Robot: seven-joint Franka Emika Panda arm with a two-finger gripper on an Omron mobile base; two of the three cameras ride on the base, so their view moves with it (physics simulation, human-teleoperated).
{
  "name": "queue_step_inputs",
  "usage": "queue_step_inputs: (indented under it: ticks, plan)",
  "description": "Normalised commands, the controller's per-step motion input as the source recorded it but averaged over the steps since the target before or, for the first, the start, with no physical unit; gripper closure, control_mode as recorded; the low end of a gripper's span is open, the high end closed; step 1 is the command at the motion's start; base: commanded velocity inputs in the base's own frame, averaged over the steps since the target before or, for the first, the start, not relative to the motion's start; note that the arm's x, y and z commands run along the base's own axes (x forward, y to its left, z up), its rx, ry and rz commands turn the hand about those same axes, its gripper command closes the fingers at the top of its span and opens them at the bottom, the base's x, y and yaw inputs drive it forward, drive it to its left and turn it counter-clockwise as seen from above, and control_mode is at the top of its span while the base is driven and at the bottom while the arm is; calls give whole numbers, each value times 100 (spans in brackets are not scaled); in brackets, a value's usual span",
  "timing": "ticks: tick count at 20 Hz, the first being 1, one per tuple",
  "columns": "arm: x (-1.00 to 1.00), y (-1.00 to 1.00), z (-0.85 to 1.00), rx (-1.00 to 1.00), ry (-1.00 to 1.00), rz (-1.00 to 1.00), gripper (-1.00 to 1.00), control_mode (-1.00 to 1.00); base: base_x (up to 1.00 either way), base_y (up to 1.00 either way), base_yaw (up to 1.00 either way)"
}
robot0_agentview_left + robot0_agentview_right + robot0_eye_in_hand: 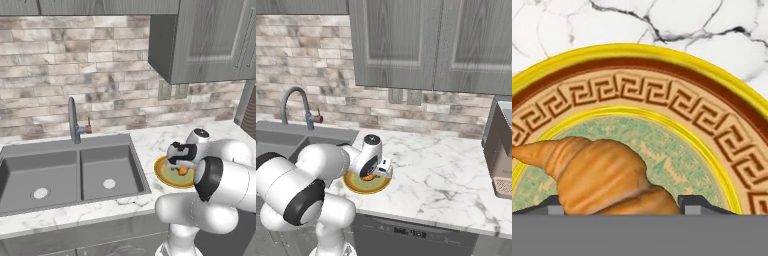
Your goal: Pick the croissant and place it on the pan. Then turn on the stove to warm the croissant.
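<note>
Croissant (607, 177) sits between gripper (619, 202) fingertips, on plate (662, 85); grip uncertain.

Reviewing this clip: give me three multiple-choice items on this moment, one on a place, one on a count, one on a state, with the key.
1. Where does the croissant lie?
A. on the plate
B. in the sink
C. on bare counter

2. How many basins has the sink?
A. one
B. two
C. three

3. How does the gripper stand?
A. high above the counter
B. down at the croissant, a fingertip on either side
C. over the faucet

Key: A, the patterned plate lies under it; B, a divider splits it; B, the hand view shows it.
</note>
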Motion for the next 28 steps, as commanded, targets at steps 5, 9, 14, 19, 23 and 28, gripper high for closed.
queue_step_inputs:
  ticks: [5, 9, 14, 19, 23, 28]
  plan:
    - [0, 1, -27, 0, 0, 0, 100, -100, 0, 0, 0]
    - [0, 0, 0, 0, 0, 0, 100, -100, 0, 0, 0]
    - [-32, 0, 22, 0, -5, 0, 100, -100, 0, 0, 0]
    - [-49, 3, 61, 0, -17, 0, 100, -100, 0, 0, 0]
    - [-55, 18, 71, 0, -19, 0, 100, -100, 0, 0, 0]
    - [-46, 30, 57, -2, -17, 3, 100, -100, 0, 0, 0]
